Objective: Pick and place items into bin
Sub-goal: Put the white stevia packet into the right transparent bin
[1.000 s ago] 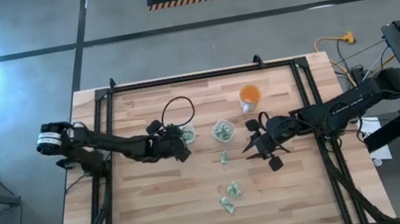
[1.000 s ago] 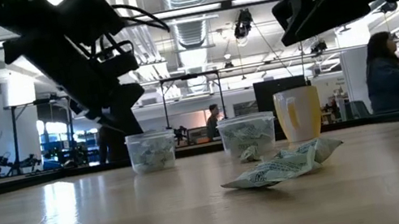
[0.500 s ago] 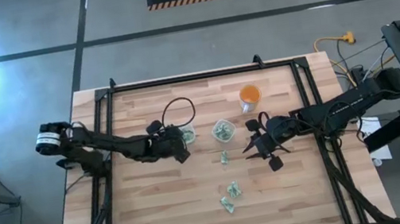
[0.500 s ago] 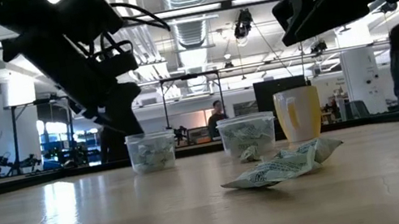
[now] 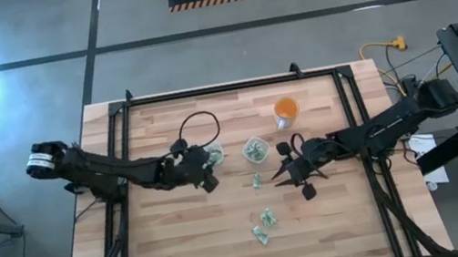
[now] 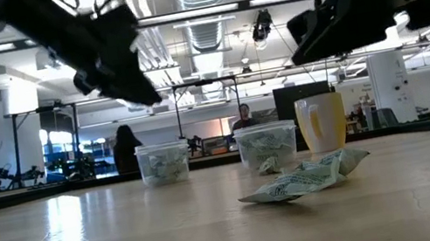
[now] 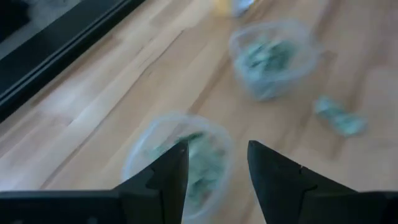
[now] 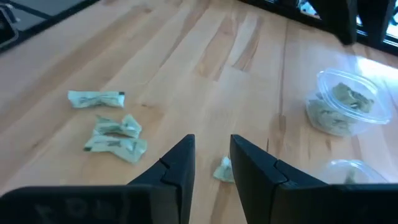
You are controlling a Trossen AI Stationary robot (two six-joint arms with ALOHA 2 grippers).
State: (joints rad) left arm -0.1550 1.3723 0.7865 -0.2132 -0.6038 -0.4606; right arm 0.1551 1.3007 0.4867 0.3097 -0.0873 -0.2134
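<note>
Two clear plastic cups stand on the wooden table, a left one (image 5: 213,156) and a middle one (image 5: 256,149), both with pale green-and-white items inside. My left gripper (image 7: 217,163) hangs open above the left cup (image 7: 177,163), touching nothing. Loose items lie flat on the table: one (image 5: 257,180) just near of the middle cup, three more (image 5: 266,218) (image 5: 260,232) toward the near edge. My right gripper (image 8: 211,163) is only slightly open, up in the air to the right of the single item (image 8: 224,170), which lies just beyond its fingertips.
An orange cup (image 5: 286,110) stands far right of the clear cups. A black frame (image 5: 204,90) runs along the table's far and side edges. In the right wrist view three more items (image 8: 112,127) lie together on bare wood. People stand in the room behind (image 6: 126,147).
My left gripper has risen from the left cup's rim. My right gripper has sunk slightly and moved toward the single item near the middle cup. The cups and loose items have stayed put.
</note>
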